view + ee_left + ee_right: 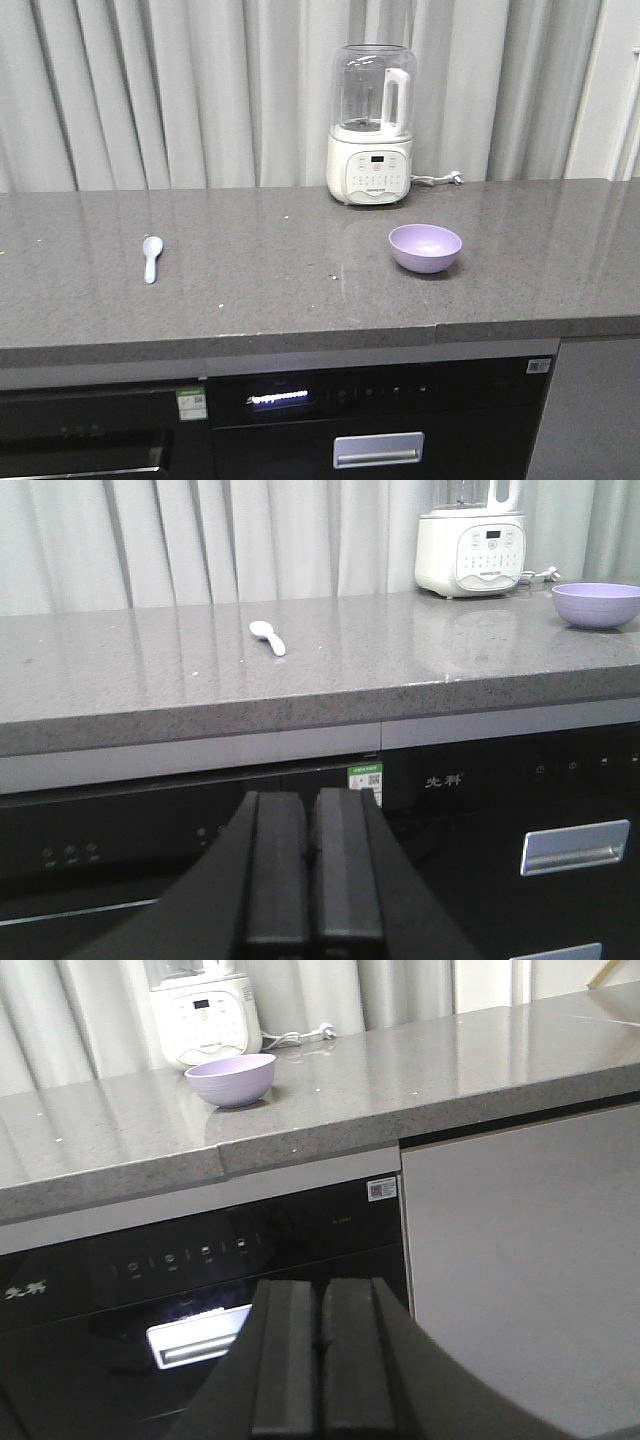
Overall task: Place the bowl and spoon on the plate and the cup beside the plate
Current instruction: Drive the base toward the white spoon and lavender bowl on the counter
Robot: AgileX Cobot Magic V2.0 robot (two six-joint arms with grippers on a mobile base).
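Observation:
The lavender bowl [425, 247] stands upright on the grey countertop [270, 290], right of centre; it also shows as the bowl [596, 604] and the bowl [231, 1079]. The pale spoon [151, 258] lies at the left of the counter, seen also as the spoon [268, 636]. The plate and the cup are out of view. My left gripper [312, 810] is shut and empty, held in front of the counter, a little above the height of its top. My right gripper [320, 1300] is likewise shut and empty, a little above the height of the counter top.
A white blender [371, 125] with a clear jug stands at the back of the counter behind the bowl, its cord [438, 179] trailing right. Grey curtains hang behind. Black appliance fronts [380, 420] sit under the counter, with a grey cabinet door [520, 1260] to the right.

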